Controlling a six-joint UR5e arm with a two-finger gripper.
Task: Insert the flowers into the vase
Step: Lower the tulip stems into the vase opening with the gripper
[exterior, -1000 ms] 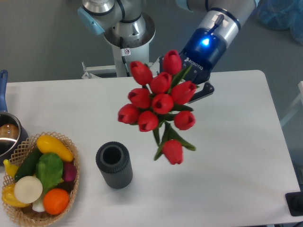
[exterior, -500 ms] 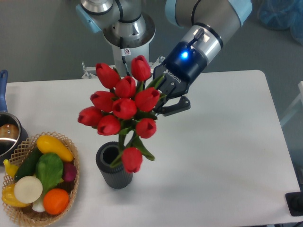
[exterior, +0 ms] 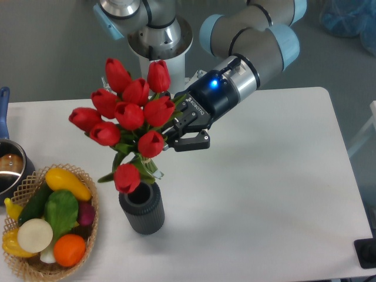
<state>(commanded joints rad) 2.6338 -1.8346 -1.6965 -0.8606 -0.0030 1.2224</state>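
Flowers held above the vase mouth, insertion not yet complete.

The bunch of red tulip buds with green stems (exterior: 130, 117) hangs tilted over the dark grey ribbed cylindrical vase (exterior: 141, 208), near the table's (exterior: 282, 194) front-left edge. The two-finger gripper (exterior: 179, 132) is clamped on the stems. The stem ends should be centred over the mouth and lowered vertically; the lowest bud could catch the rim.

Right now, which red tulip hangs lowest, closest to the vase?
The single tulip drooping below the rest of the flowers, just above the vase mouth's left edge; the others cluster higher.
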